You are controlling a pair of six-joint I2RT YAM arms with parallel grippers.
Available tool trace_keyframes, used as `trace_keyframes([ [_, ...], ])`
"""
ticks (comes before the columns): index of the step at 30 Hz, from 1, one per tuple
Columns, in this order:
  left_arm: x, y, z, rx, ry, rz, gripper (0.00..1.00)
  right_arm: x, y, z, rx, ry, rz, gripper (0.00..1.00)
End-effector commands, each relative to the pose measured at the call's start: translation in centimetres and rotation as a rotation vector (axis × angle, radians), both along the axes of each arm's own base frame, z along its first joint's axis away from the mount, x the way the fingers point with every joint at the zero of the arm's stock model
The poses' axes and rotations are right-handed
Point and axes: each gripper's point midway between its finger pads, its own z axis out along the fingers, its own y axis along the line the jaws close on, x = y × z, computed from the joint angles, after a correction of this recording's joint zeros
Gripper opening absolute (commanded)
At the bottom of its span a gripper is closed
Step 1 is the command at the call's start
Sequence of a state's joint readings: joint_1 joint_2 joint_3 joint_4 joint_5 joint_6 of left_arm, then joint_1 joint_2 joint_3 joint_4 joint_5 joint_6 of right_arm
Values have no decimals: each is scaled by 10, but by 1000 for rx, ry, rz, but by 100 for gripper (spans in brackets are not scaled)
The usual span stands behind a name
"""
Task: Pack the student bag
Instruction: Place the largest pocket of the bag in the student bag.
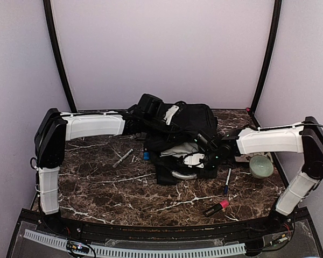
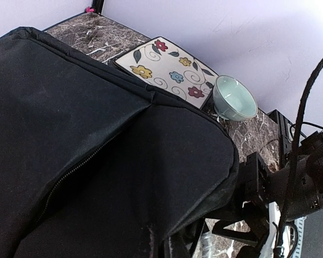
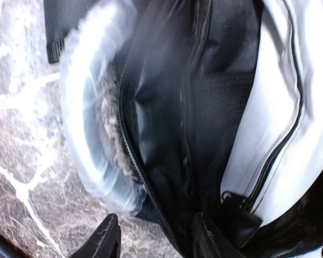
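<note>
Your right end effector has its fingers apart. They hang over the zipped rim of the bag's open pocket, and nothing is gripped between them. Your left end effector is closed and at the near edge of the bag's raised top flap. Black fabric fills that wrist view and hides the fingertips, so you cannot tell whether cloth is caught between them.

The table is dark brown marble with white veins. The student bag lies at its middle, toward the back, between your two arms. Its top flap stands raised at the left end effector, and a pocket gapes toward the near edge with pale lining showing inside.

A rectangular board with a flower pattern lies flat just beside the bag's right side. A curved piece of clear plastic sits at the pocket's mouth, partly on the table and touching the zip edge. Something grey and fuzzy shows through it, but you cannot make out what it is. A pale green bowl stands upright next to the board, near the table's right edge.

A dark marker with a red end lies near the front right. A blue-tipped pen lies between that marker and the bag. A grey pen lies left of the bag, and a small blue object sits right at the bag's left edge.
</note>
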State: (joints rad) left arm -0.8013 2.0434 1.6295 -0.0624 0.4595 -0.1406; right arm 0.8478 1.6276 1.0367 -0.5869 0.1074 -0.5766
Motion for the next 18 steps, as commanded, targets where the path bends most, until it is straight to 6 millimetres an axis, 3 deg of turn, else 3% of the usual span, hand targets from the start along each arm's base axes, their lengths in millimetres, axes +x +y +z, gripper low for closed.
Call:
trace_keyframes([
  [1, -4, 5, 26, -61, 5, -2, 0, 10, 19, 2, 79, -30, 22, 46],
  [9, -3, 6, 25, -65, 18, 7, 0, 32, 25, -25, 18, -66, -3, 43],
  [11, -3, 5, 26, -67, 21, 7, 0, 32, 26, -25, 16, -62, -4, 34],
  [13, -3, 6, 25, -65, 23, 10, 0, 30, 29, -17, 31, -53, -1, 19],
  [15, -3, 6, 25, -66, 24, 11, 0, 27, 34, 3, 73, -70, 10, 5],
  [18, -2, 6, 23, -69, 27, 16, 0, 16, 41, 43, 133, -103, 61, 0],
])
